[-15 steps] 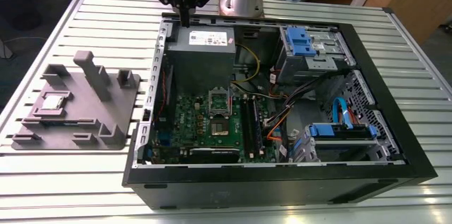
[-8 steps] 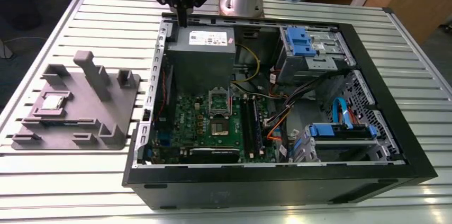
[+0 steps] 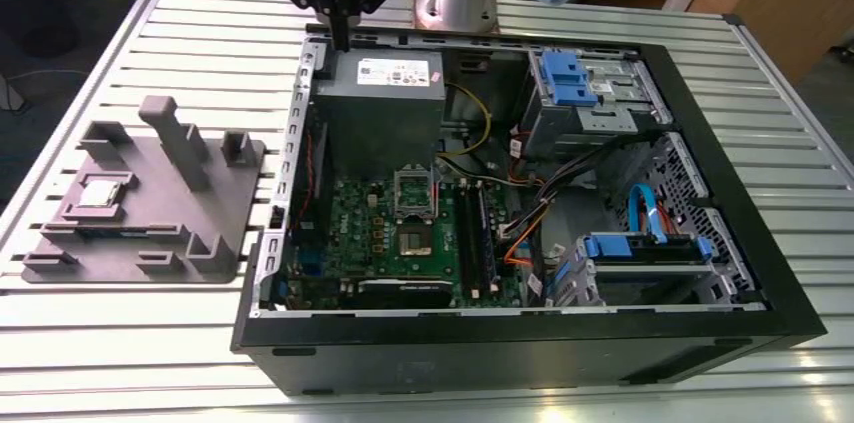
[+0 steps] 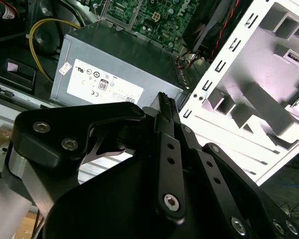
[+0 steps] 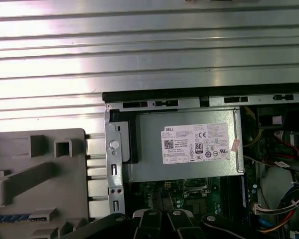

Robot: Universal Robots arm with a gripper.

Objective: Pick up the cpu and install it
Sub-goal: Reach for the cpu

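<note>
On the slatted table, the fixture holds the cpu flat, so my gripper (pinched shut, empty) should approach from above.

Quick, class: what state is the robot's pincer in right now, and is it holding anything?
Pincer: closed, holding nothing; the cpu lies on the grey fixture.

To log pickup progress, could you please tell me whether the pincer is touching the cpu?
Apart. In the exterior view the pincer hangs over the computer case rim, while the cpu lies on the grey fixture, well aside.
</note>
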